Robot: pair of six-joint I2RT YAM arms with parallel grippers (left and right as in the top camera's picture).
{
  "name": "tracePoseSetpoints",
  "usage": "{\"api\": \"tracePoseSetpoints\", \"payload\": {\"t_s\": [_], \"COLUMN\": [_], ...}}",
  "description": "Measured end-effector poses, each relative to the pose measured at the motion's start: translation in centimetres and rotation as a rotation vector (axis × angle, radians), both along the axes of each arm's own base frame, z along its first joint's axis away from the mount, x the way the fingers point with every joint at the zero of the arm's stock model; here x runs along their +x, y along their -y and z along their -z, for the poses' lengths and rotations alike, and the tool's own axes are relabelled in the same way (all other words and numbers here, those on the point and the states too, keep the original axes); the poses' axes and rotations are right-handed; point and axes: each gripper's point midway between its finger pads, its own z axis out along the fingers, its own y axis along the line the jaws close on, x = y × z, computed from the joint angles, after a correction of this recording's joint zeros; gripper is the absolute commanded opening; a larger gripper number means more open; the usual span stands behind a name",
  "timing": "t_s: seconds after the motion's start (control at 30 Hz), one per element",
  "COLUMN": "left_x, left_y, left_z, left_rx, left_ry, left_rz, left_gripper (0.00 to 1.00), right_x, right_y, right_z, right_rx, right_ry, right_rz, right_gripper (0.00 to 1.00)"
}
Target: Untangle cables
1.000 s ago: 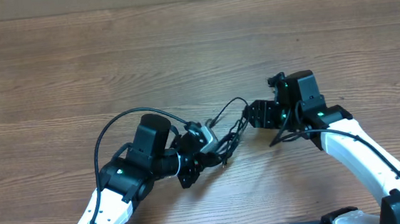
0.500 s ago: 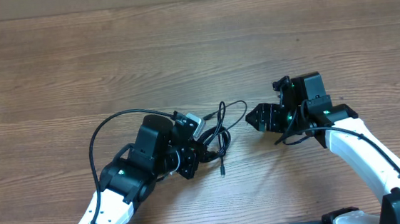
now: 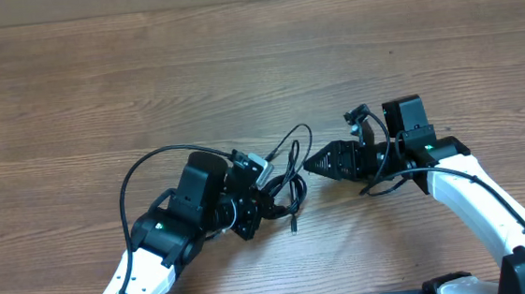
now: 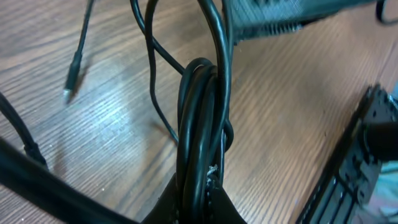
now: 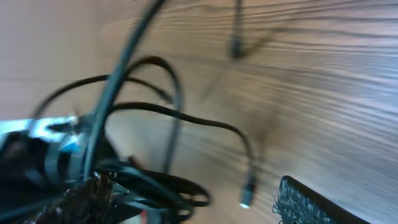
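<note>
**Light, limp cords pinched in a bundle on one side**

Overhead: the cables (image 3: 288,175) are seen as a loose knot of thin black loops held above the table (image 3: 237,64), between the two arms. The left gripper (image 3: 268,199) is closed on the knot's lower left side. The right gripper (image 3: 313,165) is pointed at the knot from just beside it, and its jaw state cannot be read from here.

Left wrist: several strands are shown clamped together at the fingertips and rising as a tight doubled loop. A free plug end (image 4: 71,68) lies apart on the wood. The cords are judged light, soft and springy, likely to slide through one another rather than break.

Right wrist: the view is blurred, but the jaws are seen standing wide apart with nothing clamped. One pad (image 5: 308,202) shows at the lower right. A loose strand curves out to a silvery plug (image 5: 247,196). Such a free strand, taken near its plug and away from the pinched bundle, is judged the best hold.
</note>
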Motion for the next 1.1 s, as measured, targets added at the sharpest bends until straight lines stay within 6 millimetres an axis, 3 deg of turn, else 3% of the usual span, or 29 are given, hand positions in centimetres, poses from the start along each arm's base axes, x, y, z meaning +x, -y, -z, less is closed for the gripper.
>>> {"api": "tracePoseSetpoints", "payload": {"t_s": [0.37,0.73,0.9,1.1], "left_x": [-0.7,-1.9,-2.0,-2.1], "left_y": [0.0,1.0,1.1,1.2], "left_z": [0.2,-0.4,-0.5,-0.5], "left_rx": [0.011,-0.037,-0.039,-0.041], "left_ry": [0.002,0.022,0.038,0.046], "left_rz": [0.053,0.165,0.191,0.205], "left_gripper": [0.04,0.04,0.04,0.05], "right_x": [2.0,1.6,0.7,0.6], "right_y": [-2.1,-2.2,-2.6,-2.8], "right_z": [-4.7,-4.9,-5.7,-6.4], "right_rx": [0.227,0.253,0.305,0.338], "right_ry": [0.040,-0.033,-0.060,-0.046], "right_rz": [0.004,0.021,-0.024,-0.053], "right_gripper": [0.86,0.87,0.77,0.56]}}
